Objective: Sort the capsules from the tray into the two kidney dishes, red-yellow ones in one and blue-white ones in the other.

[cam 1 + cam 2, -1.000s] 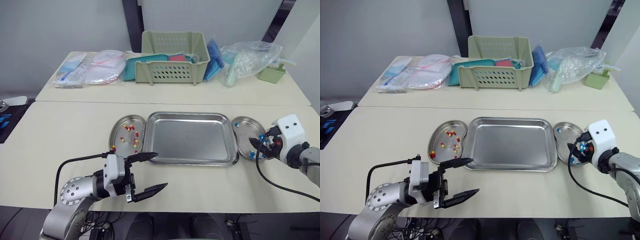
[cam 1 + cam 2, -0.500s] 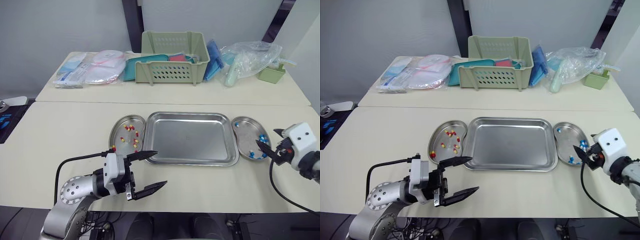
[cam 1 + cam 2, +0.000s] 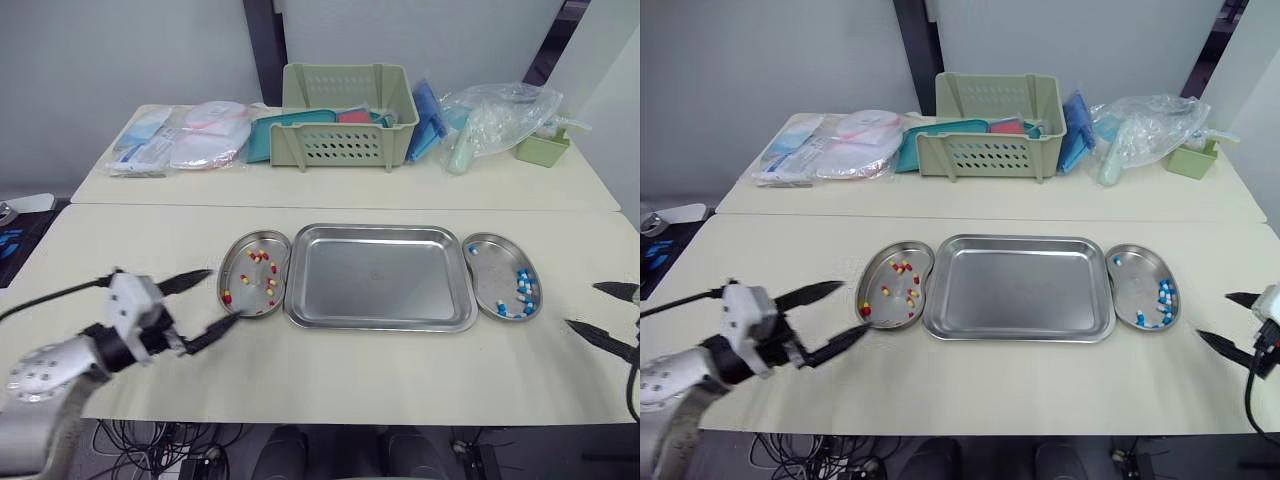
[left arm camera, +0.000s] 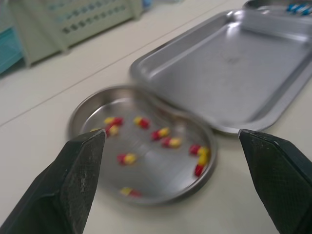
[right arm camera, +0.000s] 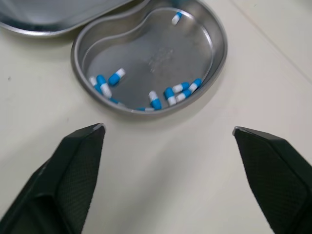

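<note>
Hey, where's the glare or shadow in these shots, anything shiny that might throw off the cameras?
Left eye view: soft, even room light; the tray has a bright line along its rim, with no harsh hotspots. Left wrist view: a pale sheen lies across the tray's floor beside the red-yellow kidney dish. Right wrist view: the blue-white kidney dish gleams along its rim, and one inner wall is shaded.

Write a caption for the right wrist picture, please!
Open right gripper faces a kidney dish holding blue-white capsules.
</note>
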Robot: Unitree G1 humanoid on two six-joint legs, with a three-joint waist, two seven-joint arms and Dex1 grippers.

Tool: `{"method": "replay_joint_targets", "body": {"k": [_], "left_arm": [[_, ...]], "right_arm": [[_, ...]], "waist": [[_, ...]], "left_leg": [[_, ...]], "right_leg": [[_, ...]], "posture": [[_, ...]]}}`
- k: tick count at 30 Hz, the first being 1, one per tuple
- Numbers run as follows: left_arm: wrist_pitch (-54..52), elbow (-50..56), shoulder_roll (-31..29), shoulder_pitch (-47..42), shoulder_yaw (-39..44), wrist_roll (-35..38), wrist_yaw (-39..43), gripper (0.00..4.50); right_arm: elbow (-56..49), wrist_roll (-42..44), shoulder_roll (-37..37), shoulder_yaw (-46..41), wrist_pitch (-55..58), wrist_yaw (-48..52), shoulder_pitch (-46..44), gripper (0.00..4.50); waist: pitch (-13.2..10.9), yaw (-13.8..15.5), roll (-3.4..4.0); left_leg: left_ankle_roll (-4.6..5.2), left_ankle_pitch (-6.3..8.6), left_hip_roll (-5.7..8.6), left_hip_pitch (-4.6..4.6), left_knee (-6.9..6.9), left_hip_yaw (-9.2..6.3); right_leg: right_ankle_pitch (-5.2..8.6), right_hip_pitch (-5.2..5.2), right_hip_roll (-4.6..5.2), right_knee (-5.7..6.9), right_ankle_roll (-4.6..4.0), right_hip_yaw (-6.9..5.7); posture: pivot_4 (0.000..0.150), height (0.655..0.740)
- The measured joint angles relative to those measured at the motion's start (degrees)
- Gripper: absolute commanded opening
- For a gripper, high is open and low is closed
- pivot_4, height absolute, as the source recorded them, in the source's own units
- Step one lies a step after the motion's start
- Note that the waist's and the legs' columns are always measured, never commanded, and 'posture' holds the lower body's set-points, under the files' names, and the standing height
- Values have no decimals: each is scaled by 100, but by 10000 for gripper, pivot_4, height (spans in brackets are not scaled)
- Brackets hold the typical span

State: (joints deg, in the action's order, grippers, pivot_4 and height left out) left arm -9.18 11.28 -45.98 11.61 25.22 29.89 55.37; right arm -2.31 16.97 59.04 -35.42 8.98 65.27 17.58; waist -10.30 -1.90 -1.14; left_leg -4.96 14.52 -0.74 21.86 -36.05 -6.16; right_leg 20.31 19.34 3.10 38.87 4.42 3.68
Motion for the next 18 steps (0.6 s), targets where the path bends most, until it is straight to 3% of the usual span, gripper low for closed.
{"method": "replay_joint_targets", "body": {"k": [6, 12, 18], "left_arm": [[190, -2017, -896, -153, 530, -823, -136, 45000], [385, -2722, -933, -16, 548, -1428, -559, 45000], [494, -3006, -934, -84, 564, -1587, -714, 45000]], "right_arm": [[1551, -275, 687, 56, -1046, 771, -202, 44416], [2690, -494, 909, 474, -1982, 952, -928, 44416], [3125, -553, 982, 841, -2210, 1010, -1434, 44416]], "waist": [[-18, -25, -1], [-27, -109, 3], [-31, -115, 10]], "left_leg": [[0, 0, 0, -1, 2, 7], [0, 0, -3, -2, 4, 6], [0, 0, -3, -2, 4, 5]], "right_leg": [[0, 1, 2, -3, 0, 4], [0, 3, 1, 1, 0, 3], [0, 4, 1, 5, 0, 3]], "posture": [[1500, 7400], [1500, 7400], [1500, 7400]]}}
